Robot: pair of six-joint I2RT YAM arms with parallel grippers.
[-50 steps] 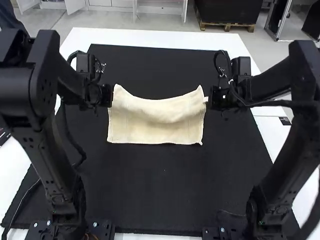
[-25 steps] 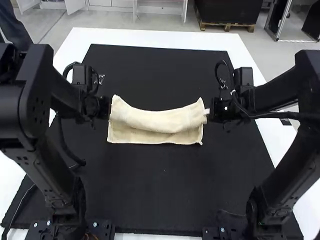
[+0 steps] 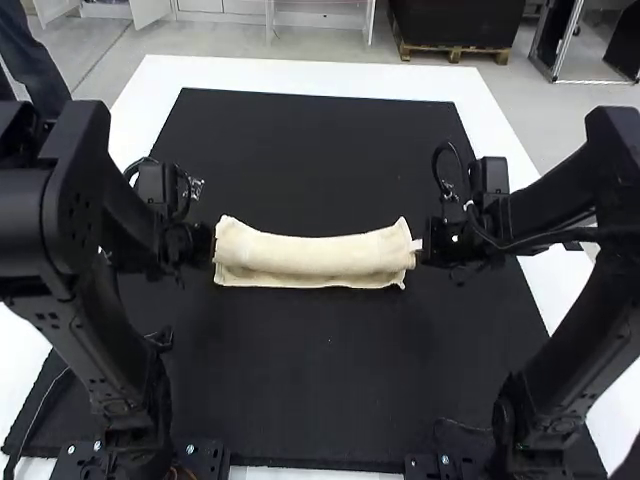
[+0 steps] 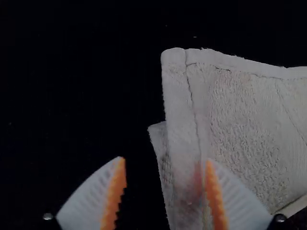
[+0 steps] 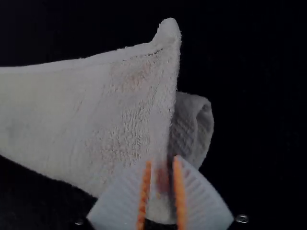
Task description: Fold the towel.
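towel: pale cream, doubled over, lay on the mat crosswise between the two grippers point(image 3: 310, 253)
towel form: upper layer puffed into a rounded, roll-like band; flatter under-layer peeked out along the side toward the arm bases
left end of towel: right by the left gripper point(image 3: 212, 245)
right end of towel: right by the right gripper point(image 3: 420, 246)
left fingers: spread wide, not clamped on cloth
left, cloth vs fingers: left wrist view had the hemmed edge point(image 4: 180, 110) running into the gap, nearer one finger; that finger overlapped the towel, the other was over bare mat
left, under-layer: a corner stuck out past the hem
right fingers: parted by a narrow gap, not clenched together
right, cloth vs fingers: right wrist view had the towel's short edge running down into the gap between the orange pads point(image 5: 180, 191); one finger overlapped the cloth
right, loose part: curled layer point(image 5: 194, 127) poked out from under the edge, near the fingertips
right, far corner: narrow, pointed, well apart from the fingers
mat: black point(image 3: 330, 380), under the towel, reached out well past it all round
table: white point(image 3: 290, 72), under the mat
arms: left arm point(image 3: 85, 320) and right arm point(image 3: 610, 160) stood on opposite sides, grippers level across the towel
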